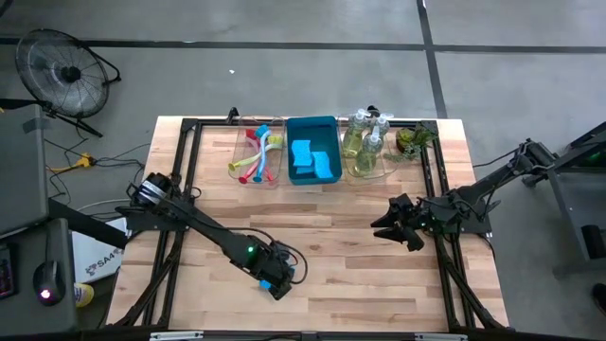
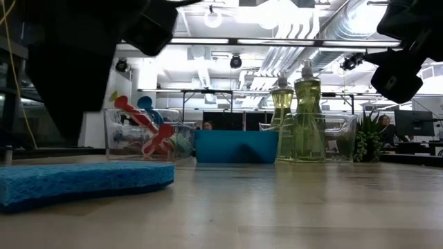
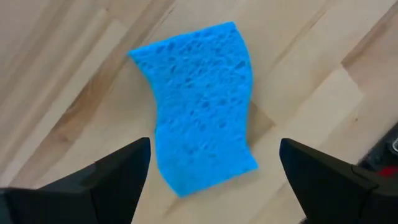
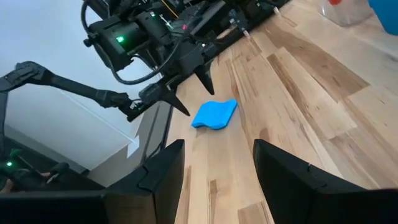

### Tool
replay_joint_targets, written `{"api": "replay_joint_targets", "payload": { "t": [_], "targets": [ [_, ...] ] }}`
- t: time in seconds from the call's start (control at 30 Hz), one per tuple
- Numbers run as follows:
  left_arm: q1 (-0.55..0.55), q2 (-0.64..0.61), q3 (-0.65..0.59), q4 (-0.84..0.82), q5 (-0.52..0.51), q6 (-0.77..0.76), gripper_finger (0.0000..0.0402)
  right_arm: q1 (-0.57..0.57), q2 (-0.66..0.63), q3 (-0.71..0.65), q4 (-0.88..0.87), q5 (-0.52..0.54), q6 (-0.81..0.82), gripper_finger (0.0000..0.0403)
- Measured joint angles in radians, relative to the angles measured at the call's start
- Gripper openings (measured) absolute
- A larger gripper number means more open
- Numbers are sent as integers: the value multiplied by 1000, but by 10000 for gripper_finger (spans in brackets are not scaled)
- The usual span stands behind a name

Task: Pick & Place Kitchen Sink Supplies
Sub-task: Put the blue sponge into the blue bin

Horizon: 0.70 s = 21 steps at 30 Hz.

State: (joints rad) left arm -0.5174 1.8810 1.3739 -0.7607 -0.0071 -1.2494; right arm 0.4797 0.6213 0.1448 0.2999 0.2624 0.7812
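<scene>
The left gripper (image 3: 208, 180) is hovering over the blue sponge (image 3: 202, 102) with its fingers spread wide and holding nothing, straddling it so both can drop past its sides. The sponge is lying flat on the bare wooden table (image 1: 360, 275), well apart from the blue bin (image 1: 313, 161) where other sponges sit. The right gripper (image 1: 393, 227) is waiting half-open and empty over the table's right side.
</scene>
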Motion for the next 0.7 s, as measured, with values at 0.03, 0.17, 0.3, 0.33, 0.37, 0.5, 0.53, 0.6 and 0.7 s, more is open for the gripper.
{"api": "replay_joint_targets", "payload": {
  "t": [0.03,0.17,0.3,0.33,0.37,0.5,0.53,0.6,0.7],
  "targets": [
    [1,10,0,9,-1,12,353,0,0,0,-7,0,4,185],
    [16,49,0,14,2,46,353,0,0,0,-12,0,9,185],
    [28,52,-1,6,1,60,353,0,0,0,-26,9,30,185],
    [29,56,-1,9,1,69,353,0,1,0,-26,9,30,185],
    [29,59,-1,6,2,73,353,0,0,0,-25,11,32,185],
    [26,84,0,64,21,79,353,0,0,0,-31,12,53,185],
    [25,87,-2,61,20,79,353,0,0,0,-34,12,53,185],
    [26,105,0,72,18,78,353,0,0,0,-36,16,58,185],
    [27,120,3,67,24,102,353,0,5,0,-38,19,61,185]
  ]
}}
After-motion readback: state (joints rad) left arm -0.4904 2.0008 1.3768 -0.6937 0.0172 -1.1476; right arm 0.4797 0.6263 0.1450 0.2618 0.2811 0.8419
